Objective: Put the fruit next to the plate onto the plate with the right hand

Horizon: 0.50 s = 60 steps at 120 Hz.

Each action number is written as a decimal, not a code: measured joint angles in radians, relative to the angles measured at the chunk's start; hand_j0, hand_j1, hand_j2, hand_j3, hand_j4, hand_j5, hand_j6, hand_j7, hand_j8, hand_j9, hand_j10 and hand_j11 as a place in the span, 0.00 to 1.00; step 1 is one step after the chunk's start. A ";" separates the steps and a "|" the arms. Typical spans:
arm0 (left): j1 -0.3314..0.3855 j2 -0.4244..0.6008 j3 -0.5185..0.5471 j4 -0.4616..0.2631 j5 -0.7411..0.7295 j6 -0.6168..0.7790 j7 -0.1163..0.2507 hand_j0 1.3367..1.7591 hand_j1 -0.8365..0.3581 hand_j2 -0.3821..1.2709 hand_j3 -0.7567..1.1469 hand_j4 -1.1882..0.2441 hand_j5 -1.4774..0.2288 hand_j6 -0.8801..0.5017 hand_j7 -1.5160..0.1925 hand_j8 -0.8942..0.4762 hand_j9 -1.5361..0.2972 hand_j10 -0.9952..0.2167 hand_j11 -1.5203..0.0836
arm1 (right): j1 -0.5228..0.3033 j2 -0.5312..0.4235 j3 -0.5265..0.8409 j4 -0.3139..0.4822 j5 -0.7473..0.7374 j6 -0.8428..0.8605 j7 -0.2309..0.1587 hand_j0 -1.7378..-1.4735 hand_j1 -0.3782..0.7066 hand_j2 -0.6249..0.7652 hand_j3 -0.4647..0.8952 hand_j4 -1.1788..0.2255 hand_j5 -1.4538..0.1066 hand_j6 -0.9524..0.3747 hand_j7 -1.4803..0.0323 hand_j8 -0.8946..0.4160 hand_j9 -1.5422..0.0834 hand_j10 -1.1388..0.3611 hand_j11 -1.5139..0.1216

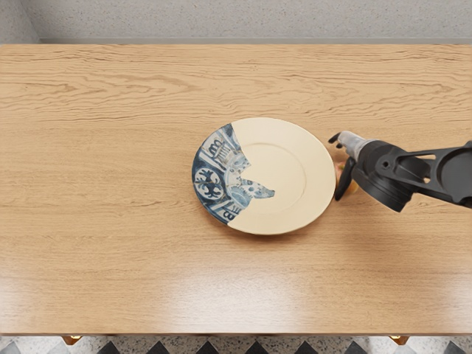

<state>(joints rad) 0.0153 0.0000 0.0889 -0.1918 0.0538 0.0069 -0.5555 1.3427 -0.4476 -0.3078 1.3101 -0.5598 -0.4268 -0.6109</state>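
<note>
A round cream plate with a blue patterned patch on its left side lies at the table's middle. Just off its right rim sits a small orange fruit, mostly hidden behind my right hand. The hand's arm comes in from the right edge; its dark fingers are curled down around the fruit, which still rests on the table beside the plate. The left arm is not visible.
The wooden table stretches wide on all sides of the plate. Its far edge meets a grey wall, and the near edge runs along the bottom of the view.
</note>
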 joint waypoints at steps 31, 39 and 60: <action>0.000 0.000 0.000 0.000 0.000 0.000 0.000 0.76 0.98 0.23 0.40 0.82 0.86 0.63 0.88 0.64 0.83 0.81 0.94 | 0.054 -0.002 -0.081 0.002 0.053 0.027 0.000 0.30 0.29 0.42 0.34 0.67 0.73 0.54 0.77 0.50 0.76 0.60 0.74; 0.000 0.000 0.000 0.000 0.000 0.000 0.000 0.76 0.98 0.23 0.40 0.82 0.86 0.63 0.88 0.64 0.83 0.81 0.94 | 0.067 -0.003 -0.090 0.003 0.069 0.038 0.000 0.30 0.32 0.41 0.34 0.65 0.71 0.51 0.75 0.48 0.73 0.58 0.71; 0.000 0.000 0.000 0.000 0.000 0.000 0.000 0.76 0.98 0.23 0.40 0.82 0.86 0.63 0.88 0.64 0.83 0.81 0.94 | 0.089 -0.007 -0.097 0.005 0.111 0.069 0.000 0.30 0.43 0.42 0.34 0.57 0.61 0.43 0.65 0.39 0.64 0.51 0.62</action>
<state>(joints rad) 0.0153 0.0000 0.0889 -0.1918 0.0538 0.0064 -0.5554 1.4314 -0.4543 -0.4044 1.3146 -0.4493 -0.3580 -0.6108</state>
